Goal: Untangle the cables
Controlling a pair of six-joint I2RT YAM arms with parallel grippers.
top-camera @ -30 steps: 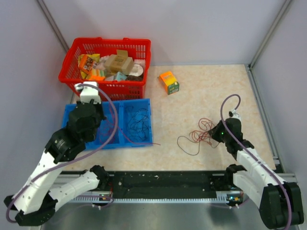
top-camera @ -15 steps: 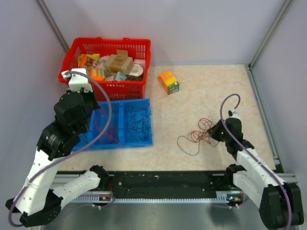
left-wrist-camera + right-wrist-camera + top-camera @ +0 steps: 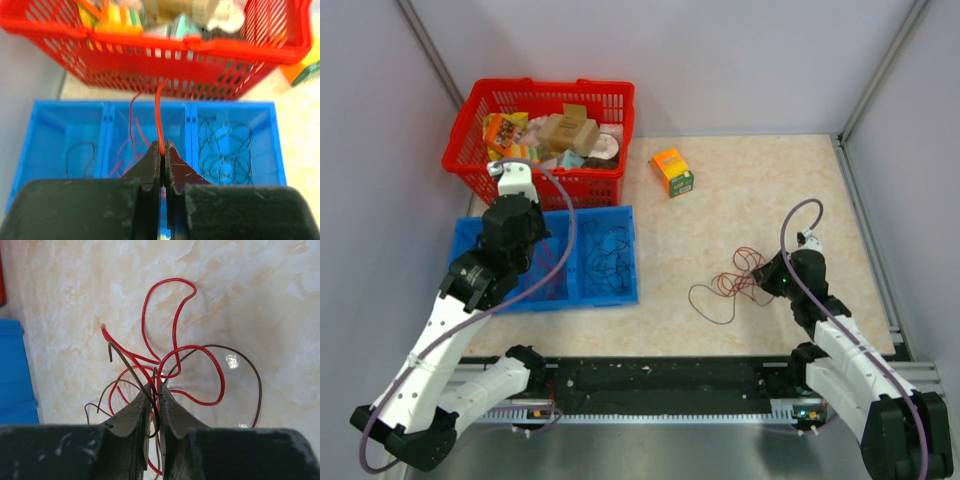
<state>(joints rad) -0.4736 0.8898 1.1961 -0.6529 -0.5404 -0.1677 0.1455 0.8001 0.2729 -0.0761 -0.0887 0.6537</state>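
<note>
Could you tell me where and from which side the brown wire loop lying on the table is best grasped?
Probably at the brown wire loop on its free left arc, coming straight down from above: it lies flat, apart from the red tangle pinched by the right tool.

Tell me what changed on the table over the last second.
The left pincer, shut on a red wire, swung toward the red basket and back over the blue tray. The red strand trailing off the tray is gone. The right pincer and the tangle stayed.

No text or label is legible anywhere.
</note>
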